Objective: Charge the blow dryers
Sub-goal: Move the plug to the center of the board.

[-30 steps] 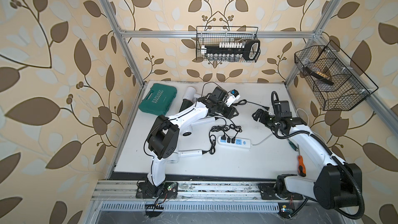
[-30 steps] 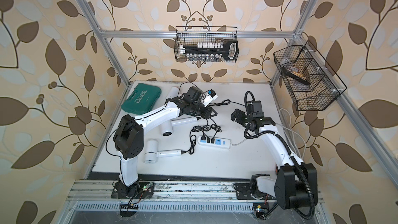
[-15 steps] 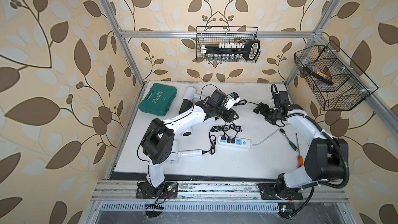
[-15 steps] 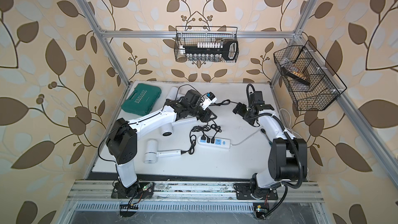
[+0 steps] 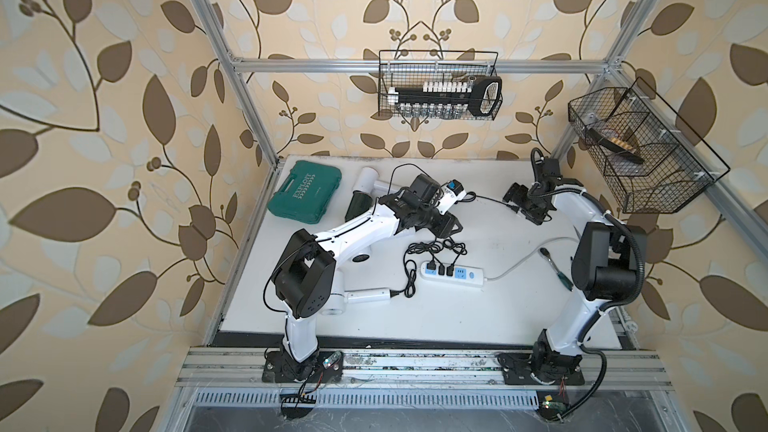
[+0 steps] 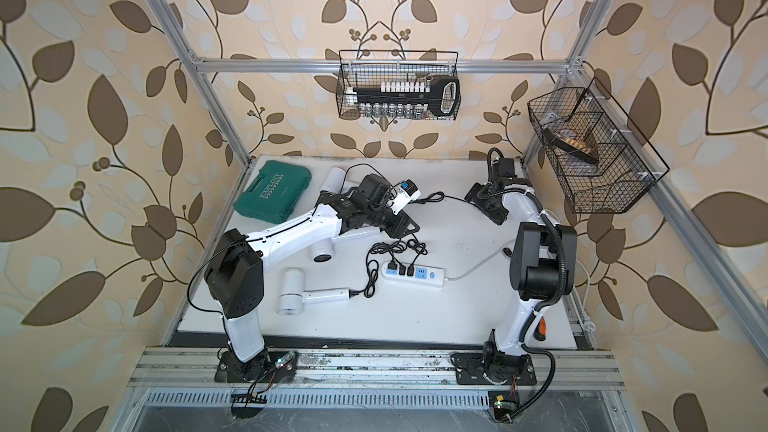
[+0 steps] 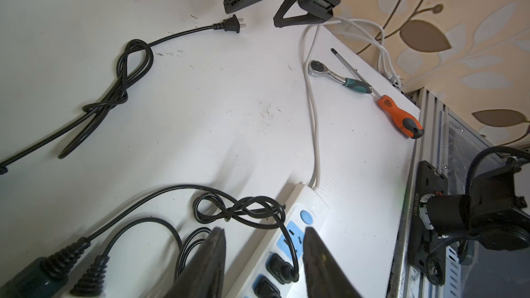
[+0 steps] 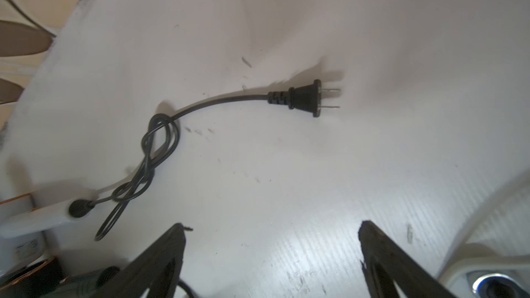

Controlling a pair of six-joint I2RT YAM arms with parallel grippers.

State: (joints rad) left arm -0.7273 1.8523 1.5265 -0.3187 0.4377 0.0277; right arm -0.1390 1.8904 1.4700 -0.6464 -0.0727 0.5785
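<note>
Within the last second the right gripper (image 8: 272,225) has swung from mid-desk toward the far edge. It now hangs just short of the loose plug (image 8: 305,98), jaws spread wide and empty, so plugging in that cord looks like the next step. The left gripper (image 7: 263,229) hovers over the power strip (image 7: 312,199), jaws parted on nothing. The blow dryers (image 6: 291,288) lie on the desk's (image 5: 519,305) left half. The left arm hides which dryer owns the loose cord.

Right tool (image 8: 272,225) farther back, nearer the loose plug (image 8: 305,98)
</note>
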